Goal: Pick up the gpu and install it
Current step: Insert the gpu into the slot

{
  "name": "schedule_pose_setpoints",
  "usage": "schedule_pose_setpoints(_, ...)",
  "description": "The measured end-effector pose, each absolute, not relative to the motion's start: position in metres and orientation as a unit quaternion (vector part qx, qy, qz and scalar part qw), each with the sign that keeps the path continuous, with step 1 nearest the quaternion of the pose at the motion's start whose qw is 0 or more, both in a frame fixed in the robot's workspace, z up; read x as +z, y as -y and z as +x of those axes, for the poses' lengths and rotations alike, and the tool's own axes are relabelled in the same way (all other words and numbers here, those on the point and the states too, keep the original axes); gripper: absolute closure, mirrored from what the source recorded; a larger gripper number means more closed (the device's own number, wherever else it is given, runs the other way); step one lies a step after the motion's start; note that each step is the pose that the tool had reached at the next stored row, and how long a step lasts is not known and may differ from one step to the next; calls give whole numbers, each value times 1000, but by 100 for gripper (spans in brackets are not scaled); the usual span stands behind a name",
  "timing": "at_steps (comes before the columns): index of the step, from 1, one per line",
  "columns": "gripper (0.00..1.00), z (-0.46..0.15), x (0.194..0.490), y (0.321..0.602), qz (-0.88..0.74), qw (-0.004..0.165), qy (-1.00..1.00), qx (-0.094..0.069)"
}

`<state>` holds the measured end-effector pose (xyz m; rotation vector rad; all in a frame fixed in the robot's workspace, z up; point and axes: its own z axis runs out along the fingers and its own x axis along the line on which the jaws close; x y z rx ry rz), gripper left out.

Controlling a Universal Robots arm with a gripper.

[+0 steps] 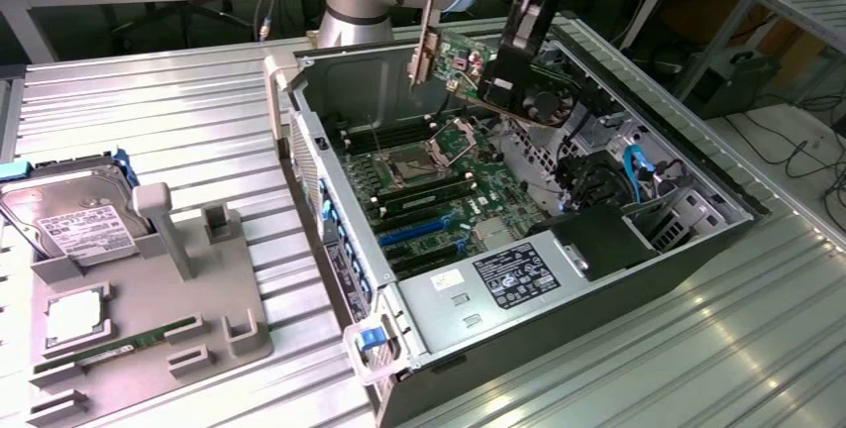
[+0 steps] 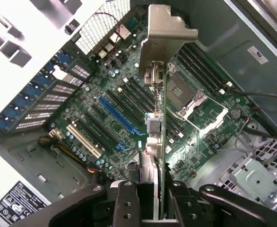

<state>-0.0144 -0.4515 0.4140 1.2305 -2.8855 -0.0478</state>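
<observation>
The gpu [image 1: 466,59] hangs in the air over the open computer case [image 1: 331,81], tilted, with its silver end bracket [image 1: 426,44] toward the exterior view's left and its black fan [image 1: 545,103] on the lower side. My gripper [image 1: 510,63] is shut on the card's upper edge. In the wrist view the gpu [image 2: 158,137] appears edge-on between my two black fingers [image 2: 125,204], its bracket [image 2: 167,28] farthest from me. Below it lies the motherboard with a long blue slot [image 2: 116,113].
The CPU socket [image 1: 403,165] and the power supply [image 1: 516,274] sit inside the case. On the exterior view's left, a grey fixture [image 1: 198,299] holds a silver hard drive [image 1: 73,215], a processor [image 1: 77,314] and a green memory stick [image 1: 119,346].
</observation>
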Motion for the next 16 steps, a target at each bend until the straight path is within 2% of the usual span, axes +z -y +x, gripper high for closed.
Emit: schedule_pose_setpoints(16,72,-14,414,452,504,4,864,-15)
